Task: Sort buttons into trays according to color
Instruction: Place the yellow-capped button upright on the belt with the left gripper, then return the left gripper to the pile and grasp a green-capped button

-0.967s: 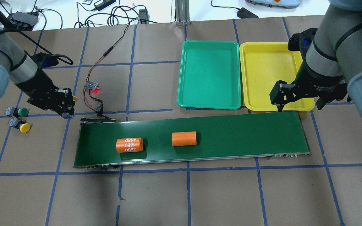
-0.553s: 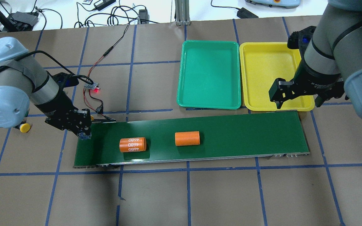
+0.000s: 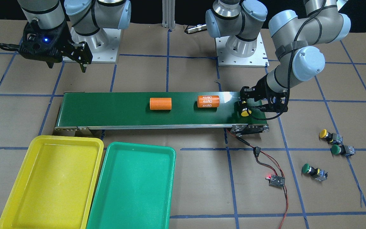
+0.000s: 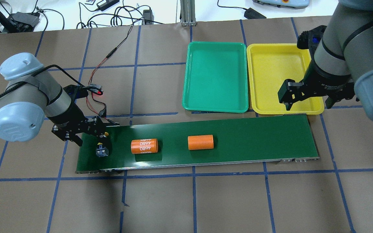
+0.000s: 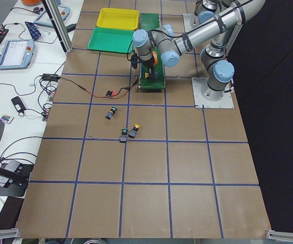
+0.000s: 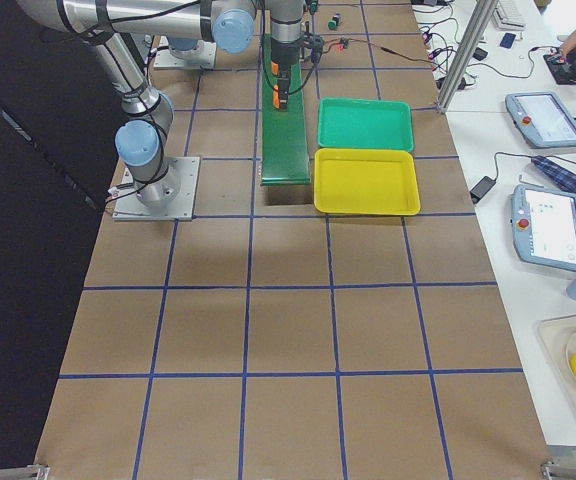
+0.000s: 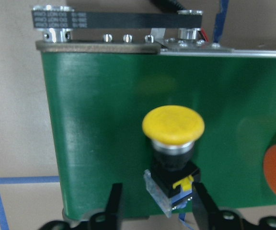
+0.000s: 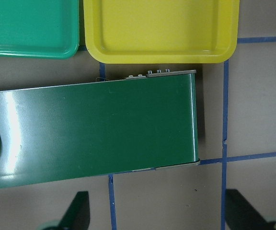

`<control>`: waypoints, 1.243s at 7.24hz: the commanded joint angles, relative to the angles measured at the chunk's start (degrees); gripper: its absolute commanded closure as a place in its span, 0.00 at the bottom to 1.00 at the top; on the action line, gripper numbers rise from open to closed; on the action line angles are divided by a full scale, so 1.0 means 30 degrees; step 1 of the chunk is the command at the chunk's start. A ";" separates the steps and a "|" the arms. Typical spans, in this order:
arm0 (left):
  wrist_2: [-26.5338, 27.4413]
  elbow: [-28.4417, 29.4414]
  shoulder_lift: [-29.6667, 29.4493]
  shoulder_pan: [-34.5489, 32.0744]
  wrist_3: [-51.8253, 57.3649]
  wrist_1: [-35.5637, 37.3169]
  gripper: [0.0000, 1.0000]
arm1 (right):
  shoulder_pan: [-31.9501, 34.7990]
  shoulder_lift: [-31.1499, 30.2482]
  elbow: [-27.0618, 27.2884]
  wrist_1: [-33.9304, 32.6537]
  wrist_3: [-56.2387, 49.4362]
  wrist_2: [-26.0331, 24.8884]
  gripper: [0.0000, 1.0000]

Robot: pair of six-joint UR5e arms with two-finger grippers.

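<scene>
A yellow-capped button lies on the left end of the dark-green conveyor belt; it also shows in the overhead view. My left gripper is open, with its fingers straddling the button's switch body. The other three buttons, a yellow one and two green ones, lie on the paper beyond the belt's left end. My right gripper is open and empty, over the near edge of the yellow tray. The green tray stands beside it. Both trays hold nothing.
Two orange cylinders, one marked 4680 and one showing a plain side, lie on the belt. A small circuit board with a red light and wires lies behind the belt's left end.
My left arm carried the yellow button from the table's left onto the belt's left end and opened. Both orange cylinders have moved right on the belt. The right gripper barely moved.
</scene>
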 commanded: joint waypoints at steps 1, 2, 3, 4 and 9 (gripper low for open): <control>0.0244 0.4678 -0.2093 0.0272 -0.0332 -0.0913 0.00 | -0.0020 0.0048 0.0052 -0.0031 0.0131 0.0071 0.00; 0.0913 0.7169 -0.4342 0.0592 -0.0333 -0.0891 0.00 | -0.0020 0.0222 0.0081 -0.0060 0.0131 0.0100 0.00; 0.1007 0.9834 -0.6627 0.1204 -0.0420 -0.0572 0.00 | -0.0020 0.0282 0.0023 -0.0205 0.0160 0.0130 0.00; 0.1008 1.2094 -0.8622 0.1761 -0.0537 0.0243 0.00 | -0.0020 0.0283 0.0052 -0.0207 0.0161 0.0130 0.00; 0.1038 1.3669 -1.2391 0.4340 0.0340 0.1805 0.00 | -0.0020 0.0311 0.0110 -0.0002 0.0103 -0.0192 0.00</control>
